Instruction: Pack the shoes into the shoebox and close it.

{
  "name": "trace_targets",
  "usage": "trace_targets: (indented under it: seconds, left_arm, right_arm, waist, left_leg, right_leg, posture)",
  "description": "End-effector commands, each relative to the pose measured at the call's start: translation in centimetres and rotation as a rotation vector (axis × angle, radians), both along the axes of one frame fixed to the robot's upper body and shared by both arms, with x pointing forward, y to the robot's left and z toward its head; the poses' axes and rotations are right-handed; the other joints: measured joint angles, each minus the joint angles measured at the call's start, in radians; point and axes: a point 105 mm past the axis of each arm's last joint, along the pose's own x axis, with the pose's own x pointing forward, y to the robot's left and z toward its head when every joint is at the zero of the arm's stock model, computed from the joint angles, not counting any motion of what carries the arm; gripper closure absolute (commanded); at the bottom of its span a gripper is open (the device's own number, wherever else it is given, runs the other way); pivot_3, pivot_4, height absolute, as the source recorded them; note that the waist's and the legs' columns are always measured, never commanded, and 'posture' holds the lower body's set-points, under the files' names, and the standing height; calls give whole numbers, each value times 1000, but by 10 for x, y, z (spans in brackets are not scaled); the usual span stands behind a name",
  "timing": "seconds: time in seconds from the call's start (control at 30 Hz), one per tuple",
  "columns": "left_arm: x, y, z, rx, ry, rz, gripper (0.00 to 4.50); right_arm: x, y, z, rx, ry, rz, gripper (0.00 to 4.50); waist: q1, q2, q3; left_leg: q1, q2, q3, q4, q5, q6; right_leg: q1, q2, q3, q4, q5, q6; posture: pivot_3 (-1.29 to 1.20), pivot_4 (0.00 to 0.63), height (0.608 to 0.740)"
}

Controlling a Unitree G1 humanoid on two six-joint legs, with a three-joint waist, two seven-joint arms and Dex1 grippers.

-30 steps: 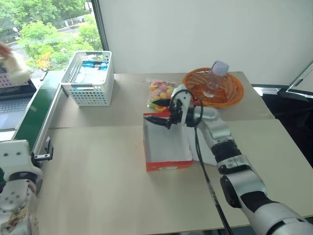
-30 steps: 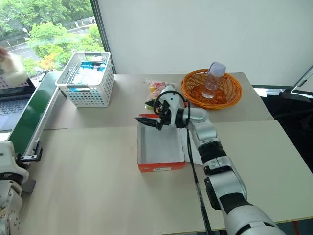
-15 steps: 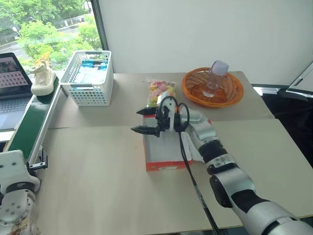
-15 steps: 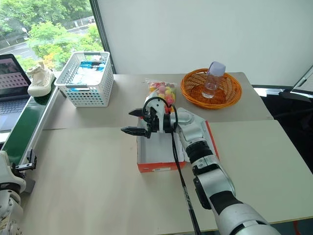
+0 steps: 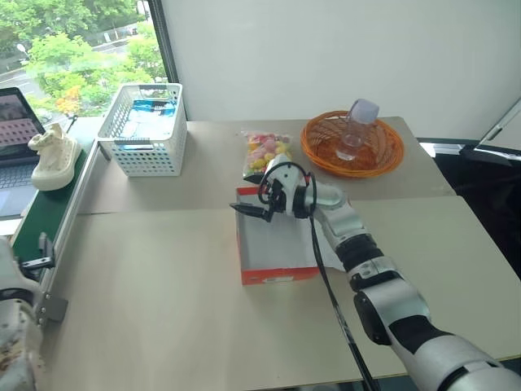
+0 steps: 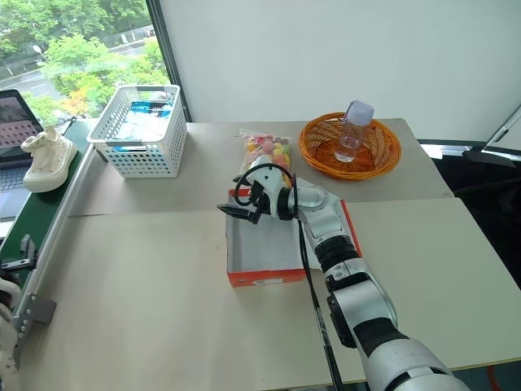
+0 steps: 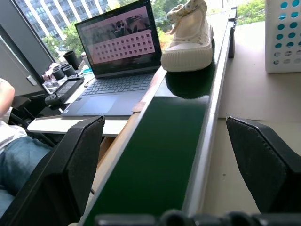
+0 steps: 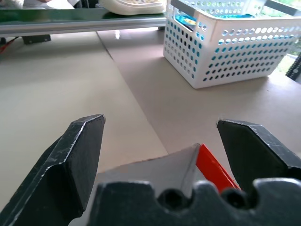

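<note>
The red-orange shoebox [image 5: 273, 244] lies open on the bench [image 5: 163, 309], white inside, its long axis running from the near edge toward the far wall. The right claw [image 5: 252, 210] hovers over its far left corner, fingers spread and gripping nothing. One cream-white sneaker [image 5: 50, 155] stands upright on the green conveyor belt [image 7: 155, 155] beside the laptop [image 7: 113, 66], well left of the box; which way its toe points I cannot tell, and the left claw [image 7: 178, 160] faces it along the belt, fingers spread wide.
</note>
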Motion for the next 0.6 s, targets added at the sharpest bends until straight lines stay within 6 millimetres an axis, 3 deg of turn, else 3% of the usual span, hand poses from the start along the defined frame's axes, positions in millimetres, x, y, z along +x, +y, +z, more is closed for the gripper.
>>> trace_targets:
  seconds: [0.03, 0.33, 0.6]
  left_arm:
    - [-2, 24, 21, 38, -25, 0, 133]
    - [24, 53, 25, -94, 87, -109, 133]
    - [36, 59, 14, -174, 181, -155, 133]
  right_arm:
    - [1, -5, 13, 40, -51, -13, 6]
    - [-2, -4, 13, 43, -53, -8, 6]
    - [-4, -4, 11, 49, -47, -10, 6]
  waist:
    - [-6, 0, 0]
    - [-10, 0, 0]
    - [-11, 0, 0]
  left_leg:
    - [0, 0, 0, 0, 0, 0]
    - [0, 0, 0, -1, 0, 0]
    - [0, 1, 1, -2, 0, -1]
  right_leg:
    - [0, 0, 0, 0, 0, 0]
    - [-1, -1, -1, 0, 0, 0]
    - [-2, -1, -1, 0, 0, -1]
  posture:
    - [0, 150, 740]
    - [0, 150, 740]
    - [0, 150, 740]
